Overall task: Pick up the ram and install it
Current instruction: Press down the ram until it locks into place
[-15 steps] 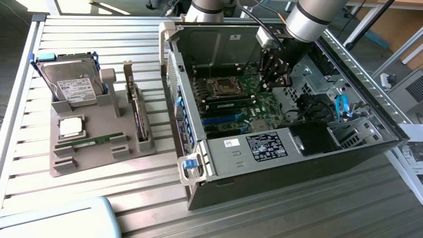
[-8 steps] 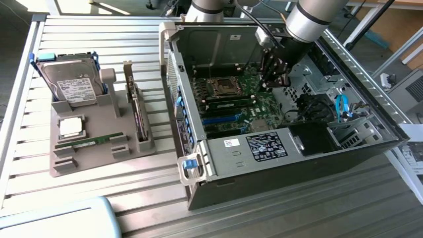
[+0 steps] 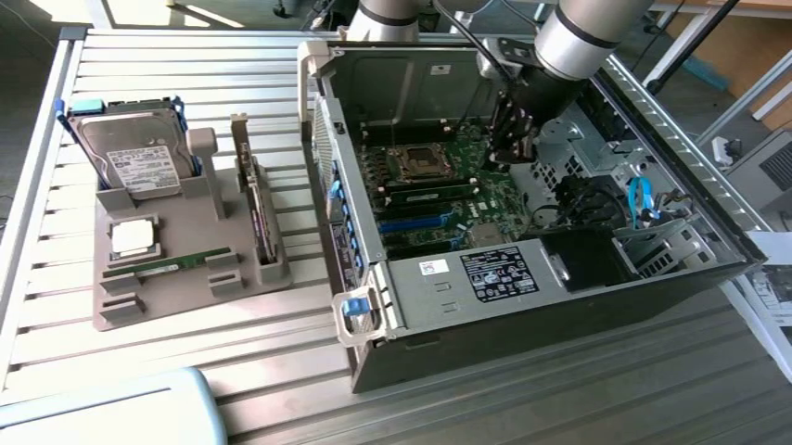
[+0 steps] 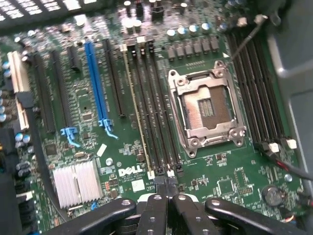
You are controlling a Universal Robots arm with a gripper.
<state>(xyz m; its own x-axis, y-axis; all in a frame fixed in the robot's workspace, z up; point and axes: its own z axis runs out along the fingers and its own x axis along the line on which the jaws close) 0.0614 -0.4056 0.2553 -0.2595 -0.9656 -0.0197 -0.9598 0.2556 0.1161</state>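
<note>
One gripper (image 4: 166, 203) clenched empty above motherboard (image 4: 122, 147); one ram (image 3: 165, 266) on tray (image 3: 185, 301), at nine o'clock of case (image 3: 532, 306).

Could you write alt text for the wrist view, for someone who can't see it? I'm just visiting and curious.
Close view down onto a green motherboard inside an open computer, with the robot's black gripper, jaws shut, above the long dark memory slots. Beside them sit an empty silver processor socket, a blue expansion slot and a finned heatsink.
</note>
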